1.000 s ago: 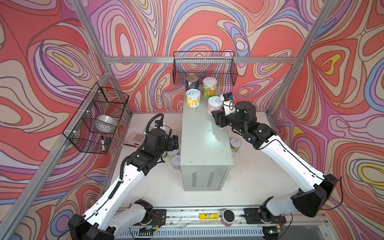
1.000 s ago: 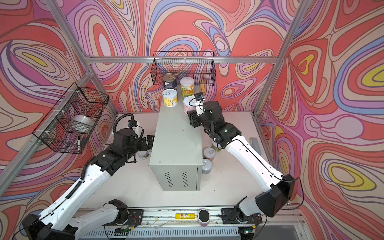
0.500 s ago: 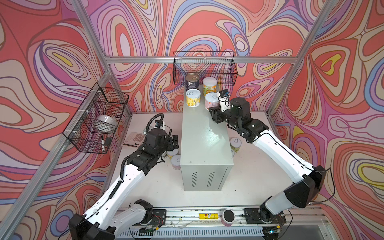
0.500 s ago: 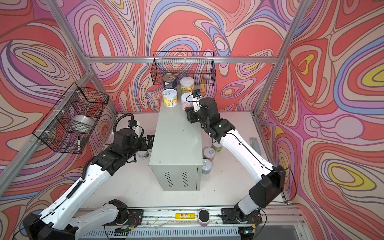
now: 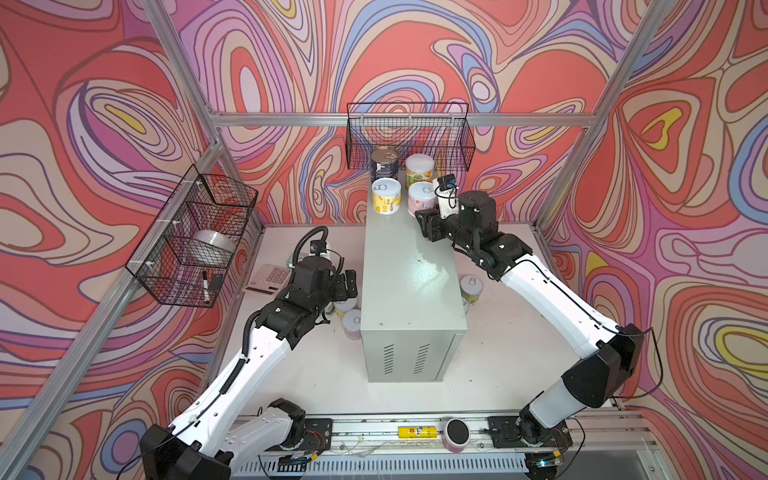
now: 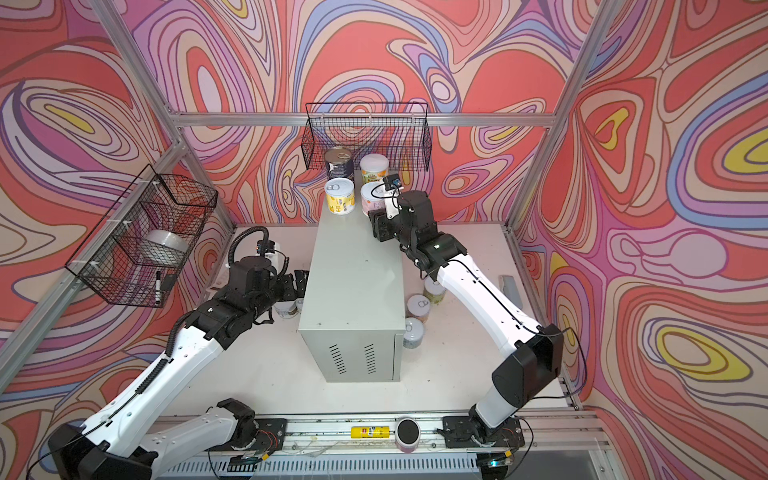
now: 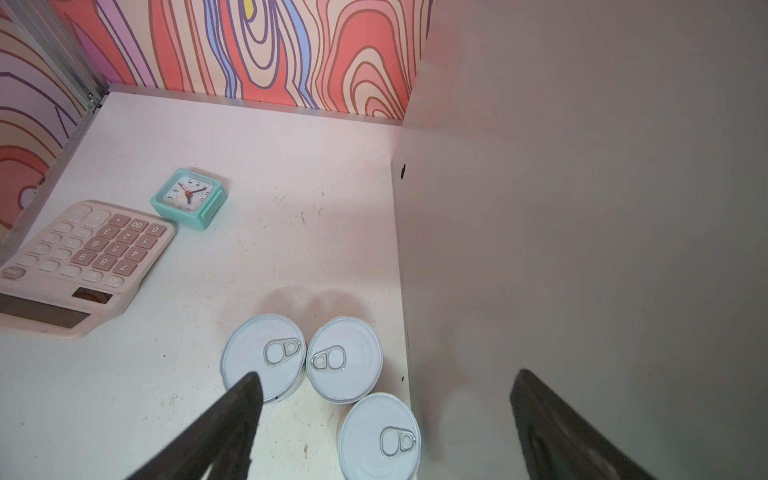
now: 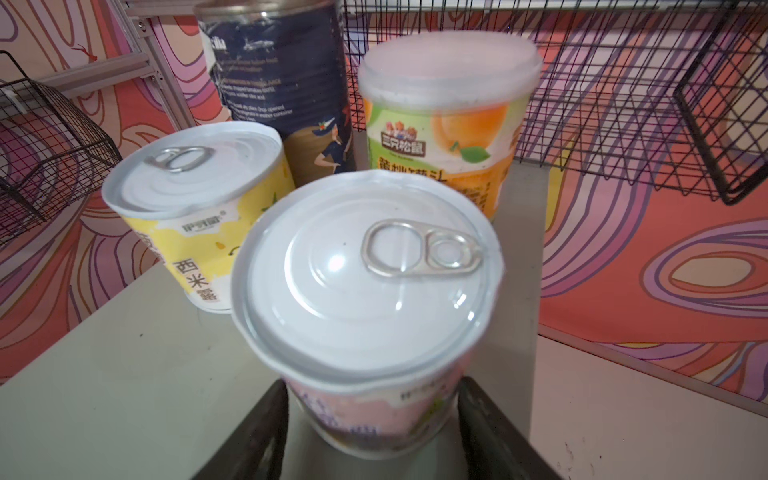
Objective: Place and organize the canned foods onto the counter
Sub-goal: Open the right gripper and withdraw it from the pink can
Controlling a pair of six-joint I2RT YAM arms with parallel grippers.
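Calculator [image 7: 83, 257]: lies flat on the table [image 7: 270, 166] at the far left, with a mint clock [image 7: 189, 197] just beside it.
Left claw [image 7: 386, 380]: fingers wide apart and holding nothing. It is high beside the left wall of the counter [image 5: 407, 282]. In the wrist view one finger [image 7: 237, 411] overlaps a can's rim and the other shows in front of the grey wall.
Left cans [image 7: 345, 359]: three white-lidded cans stand upright on the table, bunched close together against the counter's left wall. They sit below the left claw, within the span of its fingers, and none is gripped.
Counter: grey box upright in the middle of the table, vent slots facing the camera. Four cans are grouped at the far end of its top.
Blue tin [image 5: 384, 164]: back row, left.
Orange can [image 5: 419, 171]: back row, right, beside the blue tin.
Yellow can [image 5: 386, 195]: front row, in front of the blue tin and just left of the pink can [image 5: 422, 198].
Pink can: upright in front of the orange can, set between the right claw's fingers.
Right claw [image 8: 372, 386]: reaches in over the counter's right edge and is clamped low on the pink can, one finger [image 8: 266, 424] on each side, the lid clear above them. Whether the can's base rests on the top cannot be told.
Right cans [image 6: 419, 307]: three stand upright on the table along the counter's right wall, under the right arm and well apart from its claw.
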